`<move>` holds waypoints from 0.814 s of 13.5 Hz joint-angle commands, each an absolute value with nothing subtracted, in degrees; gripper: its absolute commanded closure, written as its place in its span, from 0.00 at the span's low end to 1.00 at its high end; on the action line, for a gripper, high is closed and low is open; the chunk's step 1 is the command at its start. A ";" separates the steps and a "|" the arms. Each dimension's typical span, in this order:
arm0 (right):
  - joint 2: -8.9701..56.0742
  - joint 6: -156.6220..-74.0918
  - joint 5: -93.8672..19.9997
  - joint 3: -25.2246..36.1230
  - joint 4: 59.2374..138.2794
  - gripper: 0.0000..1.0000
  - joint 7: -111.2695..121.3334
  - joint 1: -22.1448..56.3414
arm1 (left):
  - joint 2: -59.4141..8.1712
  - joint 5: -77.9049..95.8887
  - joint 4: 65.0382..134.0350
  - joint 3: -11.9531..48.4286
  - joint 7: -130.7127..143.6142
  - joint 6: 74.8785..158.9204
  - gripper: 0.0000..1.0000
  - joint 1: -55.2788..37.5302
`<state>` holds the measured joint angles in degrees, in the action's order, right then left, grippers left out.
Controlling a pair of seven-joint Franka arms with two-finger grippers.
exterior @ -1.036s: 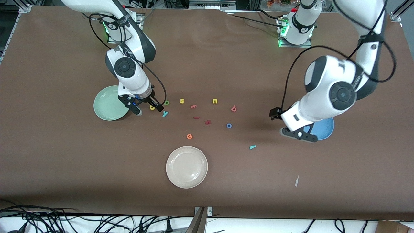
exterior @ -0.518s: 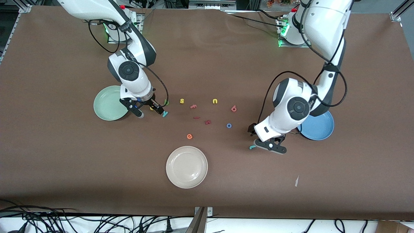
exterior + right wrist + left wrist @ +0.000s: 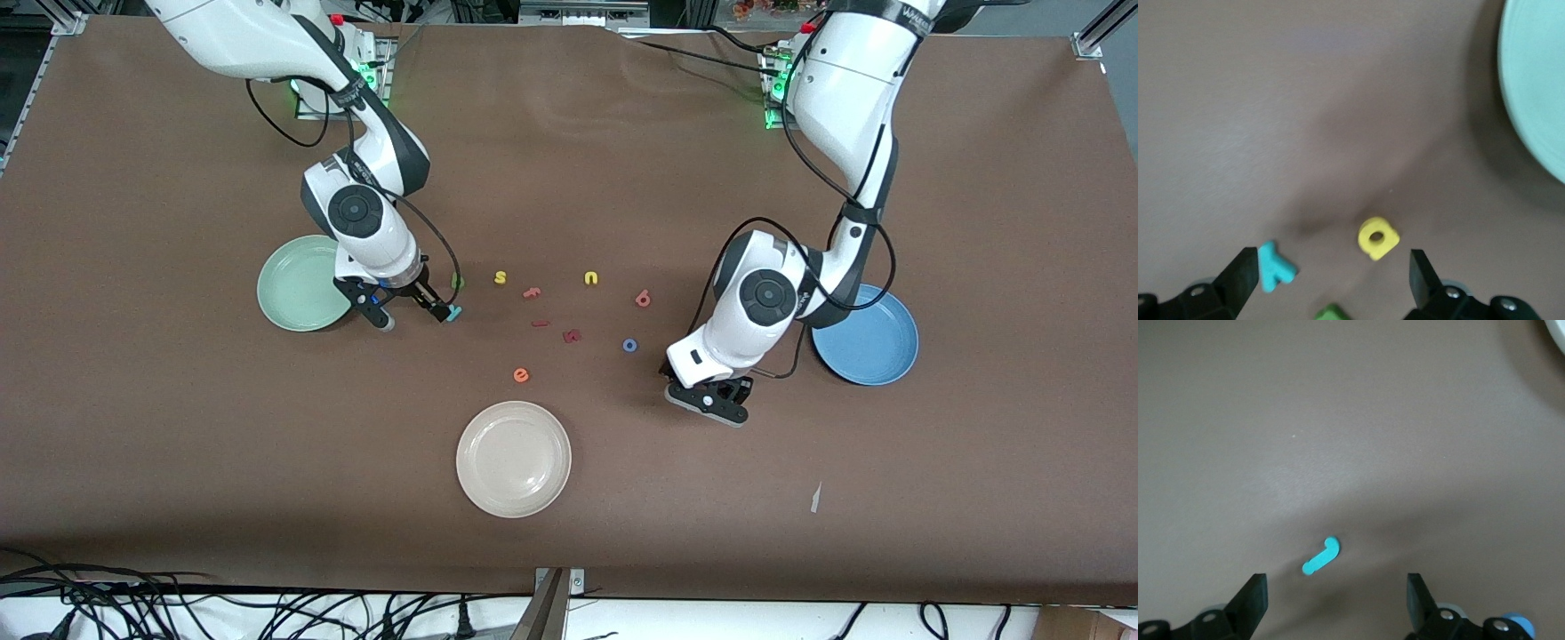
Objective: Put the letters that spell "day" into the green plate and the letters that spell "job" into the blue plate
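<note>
Both hands gape open: left hand (image 3: 1335, 603) over the flimsy teal "j" (image 3: 1321, 557), right hand (image 3: 1331, 283) over the yellow "a" (image 3: 1377, 239); pinch each featherlight letter's edges.

Among the readable characters are loose foam letters lying on the brown table (image 3: 178, 427): a yellow "s" (image 3: 500, 277), a yellow "u" seen inverted (image 3: 591, 278), an orange "e" (image 3: 521, 375), a blue ring "o" (image 3: 629, 345) and a salmon-pink "b" (image 3: 643, 299).
</note>
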<state>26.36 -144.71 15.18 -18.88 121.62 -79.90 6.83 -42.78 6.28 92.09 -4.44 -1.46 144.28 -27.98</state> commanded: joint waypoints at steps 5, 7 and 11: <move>26.90 -148.80 16.96 -17.84 125.32 0.01 -81.39 6.33 | -45.26 1.32 93.87 -6.68 -14.04 151.43 0.02 -29.18; 26.54 -148.89 16.96 -17.84 127.17 0.04 -81.39 6.33 | -45.61 1.32 93.78 -7.03 -16.78 151.61 0.02 -29.18; 26.54 -148.71 16.96 -17.84 127.35 0.61 -80.95 6.33 | -46.32 1.23 93.78 -7.21 -17.75 151.61 0.04 -29.44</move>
<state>27.28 -148.15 15.65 -17.56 125.97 -79.94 6.72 -46.12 2.55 93.57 -6.34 -16.99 150.77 -28.62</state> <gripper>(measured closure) 0.150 0.022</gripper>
